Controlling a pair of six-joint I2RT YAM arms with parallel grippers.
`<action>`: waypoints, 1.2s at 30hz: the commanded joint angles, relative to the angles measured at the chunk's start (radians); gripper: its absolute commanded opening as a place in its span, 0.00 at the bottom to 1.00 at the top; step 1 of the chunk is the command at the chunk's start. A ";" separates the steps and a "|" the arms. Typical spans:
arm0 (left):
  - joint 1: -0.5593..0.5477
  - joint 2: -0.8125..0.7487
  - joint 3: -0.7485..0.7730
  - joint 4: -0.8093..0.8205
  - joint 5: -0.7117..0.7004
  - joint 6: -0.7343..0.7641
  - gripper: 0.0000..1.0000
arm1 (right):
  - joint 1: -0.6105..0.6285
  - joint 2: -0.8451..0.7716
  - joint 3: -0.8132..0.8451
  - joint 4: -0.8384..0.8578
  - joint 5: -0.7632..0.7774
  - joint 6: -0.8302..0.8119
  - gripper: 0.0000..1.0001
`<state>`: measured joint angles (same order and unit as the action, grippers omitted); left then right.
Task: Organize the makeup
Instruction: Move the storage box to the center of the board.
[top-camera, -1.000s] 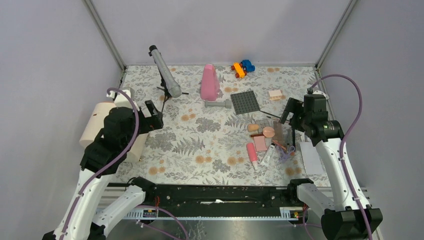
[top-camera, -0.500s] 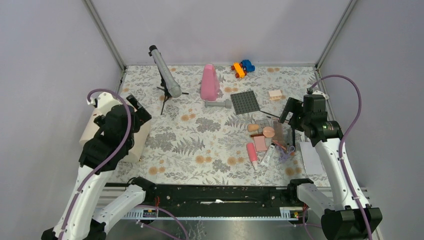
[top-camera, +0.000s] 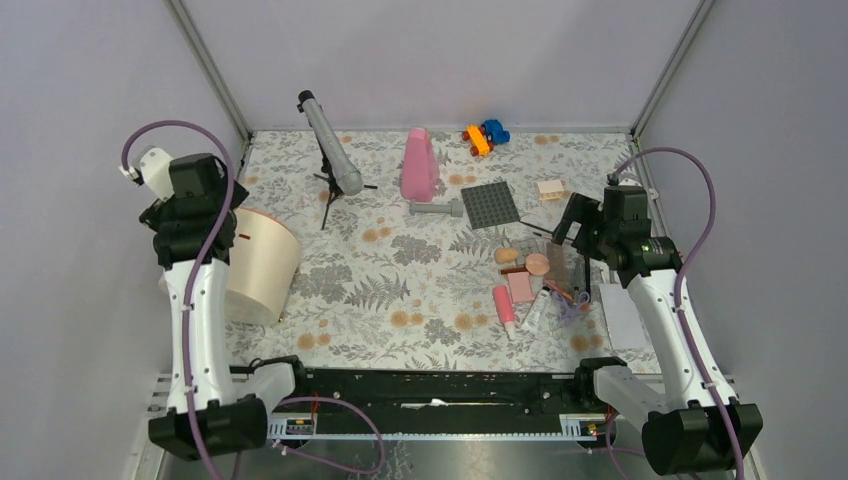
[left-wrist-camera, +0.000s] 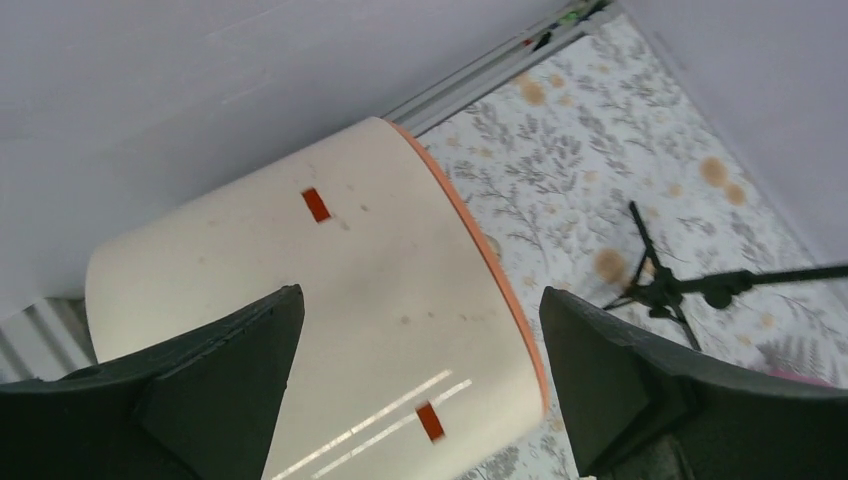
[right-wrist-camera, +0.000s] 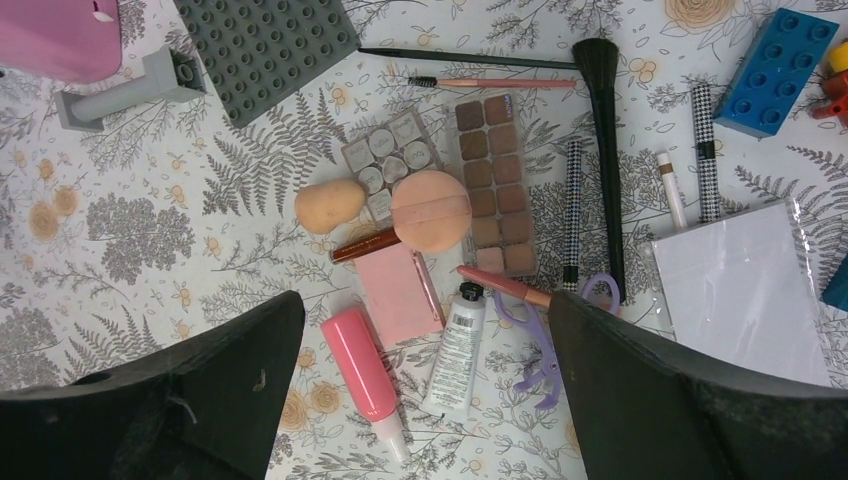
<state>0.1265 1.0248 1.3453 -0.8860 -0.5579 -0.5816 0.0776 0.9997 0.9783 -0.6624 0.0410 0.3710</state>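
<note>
– Right gripper (right-wrist-camera: 422, 305), state?
– Wide, empty, hovering over the makeup by the bench's (top-camera: 400, 250) right edge: pink tube (right-wrist-camera: 362, 372), pink compact (right-wrist-camera: 398, 295), sponge (right-wrist-camera: 328, 205), puff (right-wrist-camera: 430, 208), all loose.
– Left gripper (left-wrist-camera: 420, 298)?
– Wide, empty, above the cream tub (left-wrist-camera: 300, 300) at the left edge. I count nothing sorted yet.

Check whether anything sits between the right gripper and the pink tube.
Nothing visible does. The right gripper hangs open above the table, and the pink tube lies uncovered on the flowered cloth below it. The pink compact and the small pale tube lie close beside it, not over it.
</note>
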 joint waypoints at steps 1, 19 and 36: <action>0.130 0.030 0.027 0.073 0.103 0.050 0.99 | -0.003 -0.006 0.004 0.041 -0.038 -0.006 0.99; 0.391 -0.021 -0.142 0.011 0.063 -0.079 0.99 | -0.002 0.036 0.012 0.041 -0.118 0.002 0.99; 0.504 -0.016 -0.301 0.123 0.226 -0.116 0.99 | -0.002 0.041 0.012 0.042 -0.128 0.001 0.99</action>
<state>0.6193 0.9989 1.1099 -0.8055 -0.4248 -0.7010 0.0776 1.0538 0.9783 -0.6373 -0.0727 0.3717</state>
